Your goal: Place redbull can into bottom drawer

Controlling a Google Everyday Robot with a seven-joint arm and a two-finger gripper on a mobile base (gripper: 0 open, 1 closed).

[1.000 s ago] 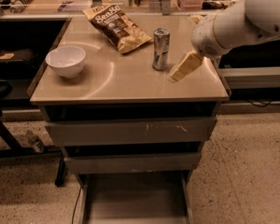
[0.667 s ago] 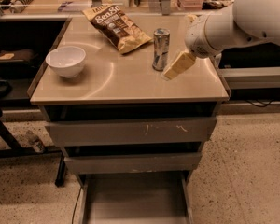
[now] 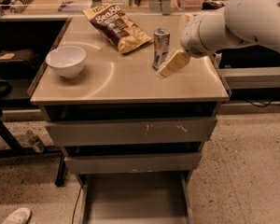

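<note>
Can (image 3: pixel 161 46) stands upright on the table (image 3: pixel 130 84) with the gripper (image 3: pixel 173 63) just beside it, wide open; I'd have it straddle the can squarely at mid-height so it doesn't topple.

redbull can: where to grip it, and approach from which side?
I'd grip the redbull can across its mid-body, coming in level from the picture's right, where the hand sits beside it. It stands upright, slim and round, so a side pinch should fit; the chip bag lies close at its back-left.
</note>
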